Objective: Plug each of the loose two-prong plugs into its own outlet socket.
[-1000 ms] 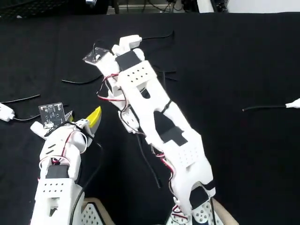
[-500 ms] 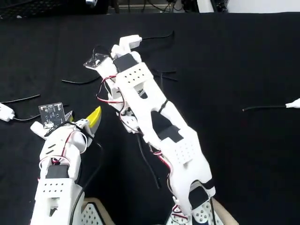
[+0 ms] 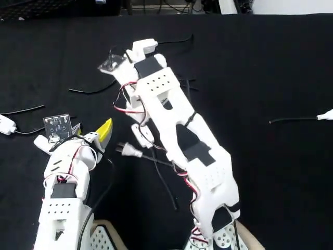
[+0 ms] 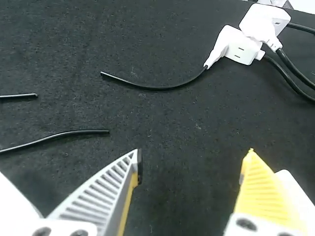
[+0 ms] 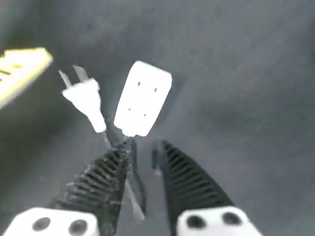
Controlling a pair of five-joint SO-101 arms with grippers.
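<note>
high view: black cloth-covered worktop point(image 3: 270, 62) with two white arms rising from its near edge. the white two-prong plug on a black cord point(image 3: 127, 150) lies flat between the arms, left of centre and nearer the near edge than the far one, its bare prongs pointing toward the left edge. just beside it lies the white oblong outlet block point(image 5: 142, 98), its slots unfilled and the plug not inserted. right pincer point(image 5: 145, 150): black ribbed fingers released, a narrow gap between them, grasping nothing as far as can be seen, hanging over the cord ends of plug and block. left pincer point(image 4: 192, 162): one pale ribbed finger and one yellow finger spread wide, released and empty, over bare cloth. ahead of it, well apart, a white two-slot socket head on a black cord point(image 4: 238, 46) touches a second white connector point(image 4: 263, 22); a plug is seated in each. one small white connector point(image 3: 5, 124) rests at the left edge and another small white connector point(image 3: 327, 114) at the right edge, both too small to tell plug from socket. progress, as judged: plugs are seen seated in the two touching white sockets, so some matings appear already done. the pair under the right pincer looks nearest to hand; the plug needs grasping, turning prongs toward the slots and pressing in.
</note>
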